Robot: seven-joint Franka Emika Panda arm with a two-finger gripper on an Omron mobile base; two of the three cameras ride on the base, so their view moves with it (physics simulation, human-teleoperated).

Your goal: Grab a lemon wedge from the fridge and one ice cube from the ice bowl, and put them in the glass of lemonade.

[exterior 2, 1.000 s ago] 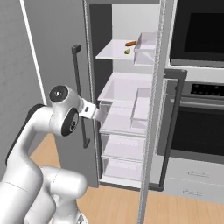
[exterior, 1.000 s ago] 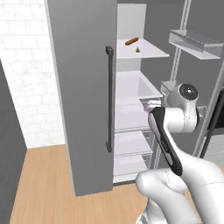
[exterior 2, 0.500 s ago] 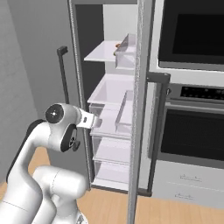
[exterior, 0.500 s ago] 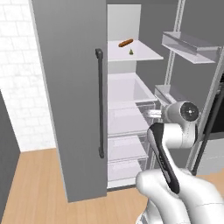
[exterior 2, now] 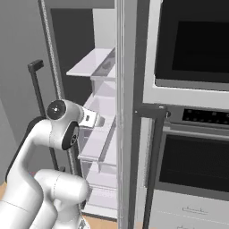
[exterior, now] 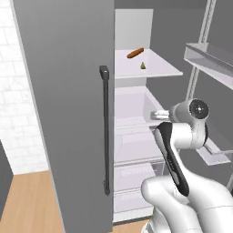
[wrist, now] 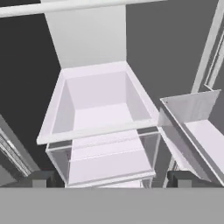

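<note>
Lemon wedge [exterior: 143, 65] on fridge [exterior: 73, 91] shelf (right of sausage [exterior: 135, 53])

No readable text, label, brand, number or sign can be made out. Faint marks on the oven control panel [exterior 2: 206, 117] are too small to be read.

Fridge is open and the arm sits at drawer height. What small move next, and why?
Probably raise the pincer: it faces the white drawer, while the lemon wedge lies on the upper shelf beside the sausage, well above the hand.
</note>
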